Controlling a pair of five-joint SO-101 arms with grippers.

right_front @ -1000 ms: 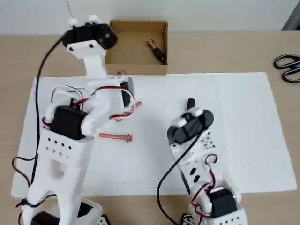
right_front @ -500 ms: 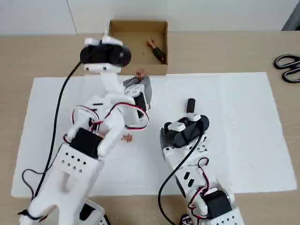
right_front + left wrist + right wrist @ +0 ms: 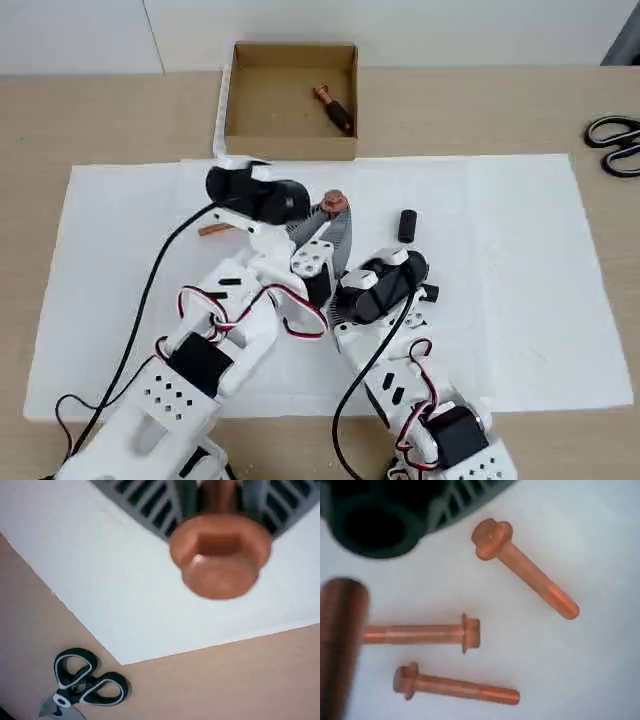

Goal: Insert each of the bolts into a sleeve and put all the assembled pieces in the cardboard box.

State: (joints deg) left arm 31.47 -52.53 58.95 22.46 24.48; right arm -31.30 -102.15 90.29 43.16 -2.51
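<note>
Gripping a copper bolt (image 3: 334, 203) just below its head, the left gripper (image 3: 333, 216) is closed over the middle of the white sheet (image 3: 520, 260). It is a little short of the cardboard box (image 3: 290, 148) at the far edge of the table (image 3: 100, 110), where one assembled piece (image 3: 335, 108) lies. The right gripper (image 3: 390, 502) is closed on a black sleeve (image 3: 370, 530), its bore open, above three loose bolts (image 3: 420, 632). A second sleeve (image 3: 407, 225) lies on the sheet near both grippers. Scissors (image 3: 612, 142) rest at the table's right edge.
</note>
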